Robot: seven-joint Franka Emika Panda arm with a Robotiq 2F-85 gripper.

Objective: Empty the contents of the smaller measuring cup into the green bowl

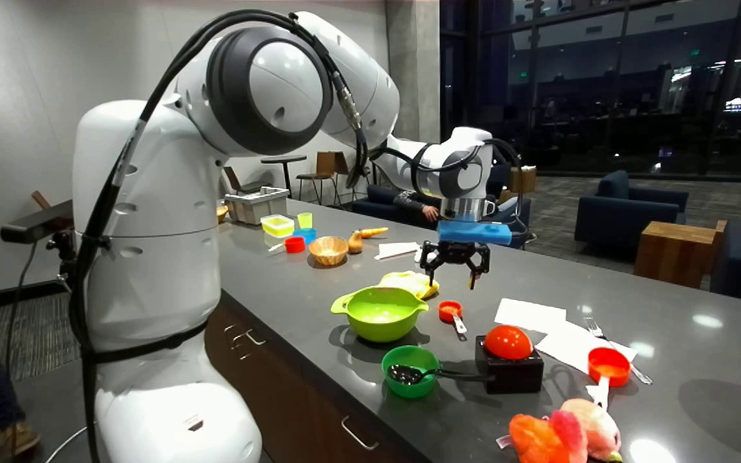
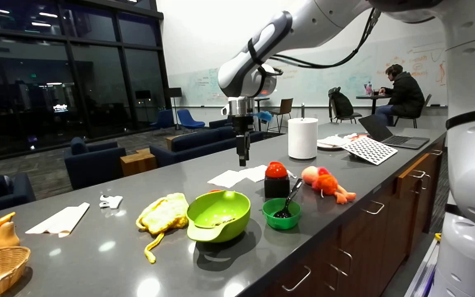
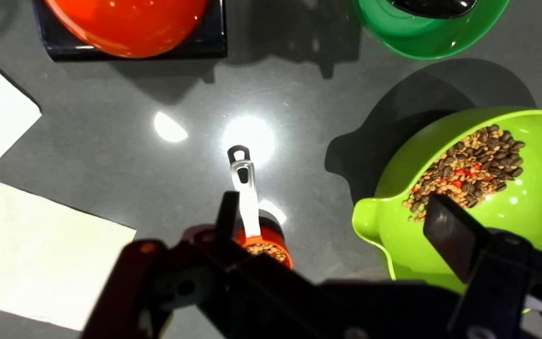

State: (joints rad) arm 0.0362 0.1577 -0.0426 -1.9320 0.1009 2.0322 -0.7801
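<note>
The smaller measuring cup [image 1: 450,311], red with a pale handle, sits upright on the counter beside the green bowl [image 1: 380,318]. Small tan pieces fill the cup [image 3: 271,237] in the wrist view, though a finger covers part of it. Dark beans with tan and red bits lie inside the green bowl [image 3: 539,202]. In an exterior view the bowl [image 2: 221,214] hides nearly all of the cup. My gripper [image 1: 452,281] hangs above the counter, pointing down, its fingers wide apart and nothing between them. It is open and touches neither cup nor bowl.
A dark-green tub [image 1: 396,389] with a black spoon [image 2: 293,192] stands near a black box with a red dome [image 1: 509,344]. White papers [image 1: 528,314], a bigger red cup [image 1: 608,365], a plush toy [image 2: 328,183] and a yellow knitted item [image 2: 163,212] surround the area.
</note>
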